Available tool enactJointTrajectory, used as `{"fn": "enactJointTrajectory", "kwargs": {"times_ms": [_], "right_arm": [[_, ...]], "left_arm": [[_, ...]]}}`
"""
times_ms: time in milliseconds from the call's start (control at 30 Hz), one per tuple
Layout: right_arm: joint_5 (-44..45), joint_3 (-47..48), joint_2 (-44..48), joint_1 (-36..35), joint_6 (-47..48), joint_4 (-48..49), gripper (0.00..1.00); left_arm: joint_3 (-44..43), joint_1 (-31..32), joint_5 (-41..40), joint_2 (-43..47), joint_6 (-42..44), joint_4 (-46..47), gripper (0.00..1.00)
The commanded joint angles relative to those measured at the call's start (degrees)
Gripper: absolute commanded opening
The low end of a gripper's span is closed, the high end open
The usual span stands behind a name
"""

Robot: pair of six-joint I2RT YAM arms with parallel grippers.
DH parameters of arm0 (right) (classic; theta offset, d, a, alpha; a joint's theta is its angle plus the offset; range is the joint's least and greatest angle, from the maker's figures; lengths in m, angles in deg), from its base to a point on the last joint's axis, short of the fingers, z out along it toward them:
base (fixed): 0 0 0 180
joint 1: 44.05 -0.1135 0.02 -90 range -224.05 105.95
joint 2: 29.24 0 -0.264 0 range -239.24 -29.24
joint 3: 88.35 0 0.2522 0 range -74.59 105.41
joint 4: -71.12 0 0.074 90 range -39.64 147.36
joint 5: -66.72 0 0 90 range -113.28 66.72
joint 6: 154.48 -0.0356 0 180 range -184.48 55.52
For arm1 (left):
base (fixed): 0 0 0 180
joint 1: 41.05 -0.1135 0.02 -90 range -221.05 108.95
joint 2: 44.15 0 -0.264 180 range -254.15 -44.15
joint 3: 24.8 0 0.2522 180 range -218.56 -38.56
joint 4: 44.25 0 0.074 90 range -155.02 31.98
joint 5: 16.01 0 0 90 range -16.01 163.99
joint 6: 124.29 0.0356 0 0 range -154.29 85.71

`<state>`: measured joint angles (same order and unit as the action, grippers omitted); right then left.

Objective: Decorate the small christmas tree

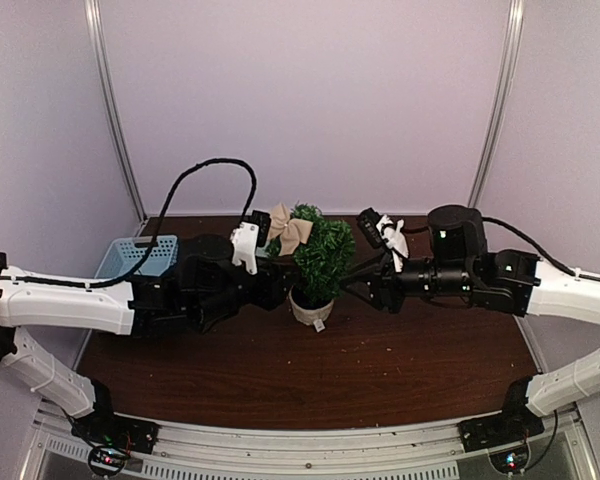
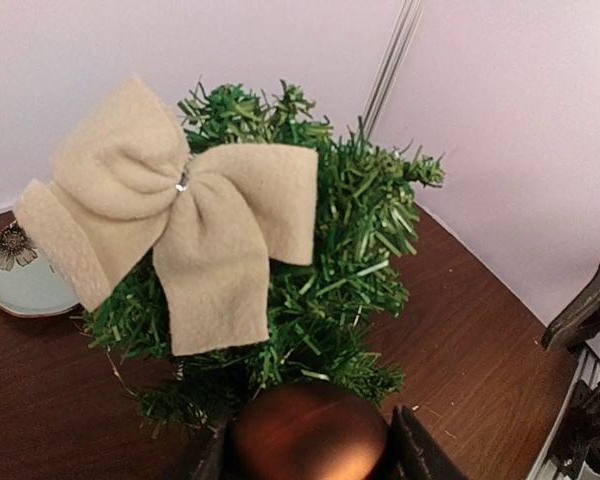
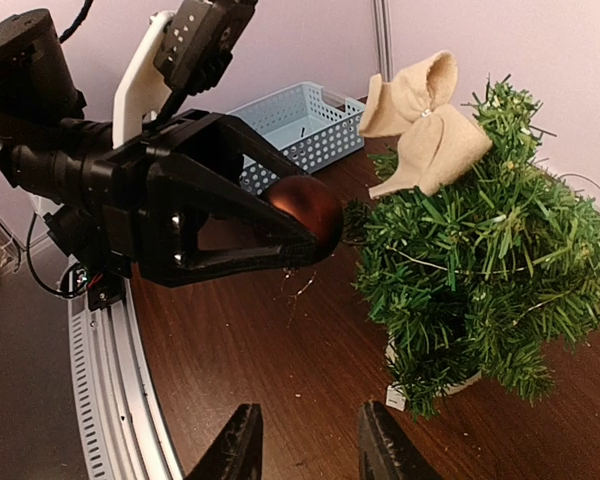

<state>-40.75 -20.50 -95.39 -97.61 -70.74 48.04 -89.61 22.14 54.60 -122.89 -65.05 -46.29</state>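
The small christmas tree (image 1: 325, 255) stands in its off-white pot (image 1: 310, 308) mid-table, with a beige felt bow (image 1: 290, 230) on its upper left. My left gripper (image 1: 278, 284) is at the tree's left side, shut on a shiny copper-red ball (image 3: 305, 208). In the left wrist view the ball (image 2: 308, 430) fills the space between the fingers, just in front of the branches (image 2: 350, 250) and below the bow (image 2: 180, 210). A thin thread (image 3: 315, 285) hangs under the ball. My right gripper (image 3: 310, 445) is open and empty, high over the table on the tree's (image 3: 480, 270) other side.
A light blue slotted basket (image 1: 140, 257) sits at the back left, behind the left arm. A pale round dish with a flower print (image 2: 20, 275) lies behind the tree. The metal rail (image 3: 110, 400) runs along the table's near edge.
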Motion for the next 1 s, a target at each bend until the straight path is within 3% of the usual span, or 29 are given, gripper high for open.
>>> {"fn": "enactJointTrajectory", "kwargs": {"times_ms": [0,567,967], "right_arm": [[2.4,-1.6,-0.9,-0.4,0.4,2.9,0.34],[12.0,2.3,-10.7,-6.4,0.8,8.7,0.42],[15.7,6.5,-15.6,-7.9,0.9,10.8,0.4]], "left_arm": [[-2.7,0.7,-3.6,-1.5,-2.7,6.3,0.32],[-4.6,2.2,-5.0,-3.0,-4.9,8.1,0.31],[-4.9,2.6,-5.6,-3.2,-4.9,8.5,0.31]]}}
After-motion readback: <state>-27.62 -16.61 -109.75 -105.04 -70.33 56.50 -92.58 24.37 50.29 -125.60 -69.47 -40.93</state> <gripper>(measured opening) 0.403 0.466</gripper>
